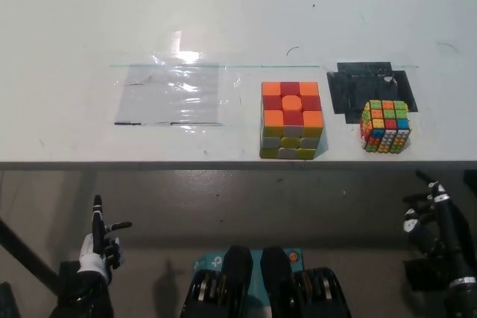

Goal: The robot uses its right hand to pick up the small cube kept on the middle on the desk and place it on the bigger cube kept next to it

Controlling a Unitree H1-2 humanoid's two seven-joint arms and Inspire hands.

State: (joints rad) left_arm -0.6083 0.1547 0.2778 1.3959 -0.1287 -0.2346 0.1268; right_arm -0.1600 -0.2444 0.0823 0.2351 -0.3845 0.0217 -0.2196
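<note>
The bigger cube (291, 120), with orange and red tiles on top and white and yellow ones on its front, stands near the desk's front edge at the middle. To its right sits the small multicoloured cube (385, 126), just in front of a black patch (356, 88). My black right hand (430, 216) hangs below the desk edge at the lower right, fingers apart, holding nothing. My left hand (99, 247) rests low at the lower left, also below the desk, with index finger and thumb out, the other fingers curled, and empty.
The white desk (238, 13) fills the upper half of the view. A clear plastic sheet (173, 94) lies taped on it left of the bigger cube. The floor shows below the desk's front edge.
</note>
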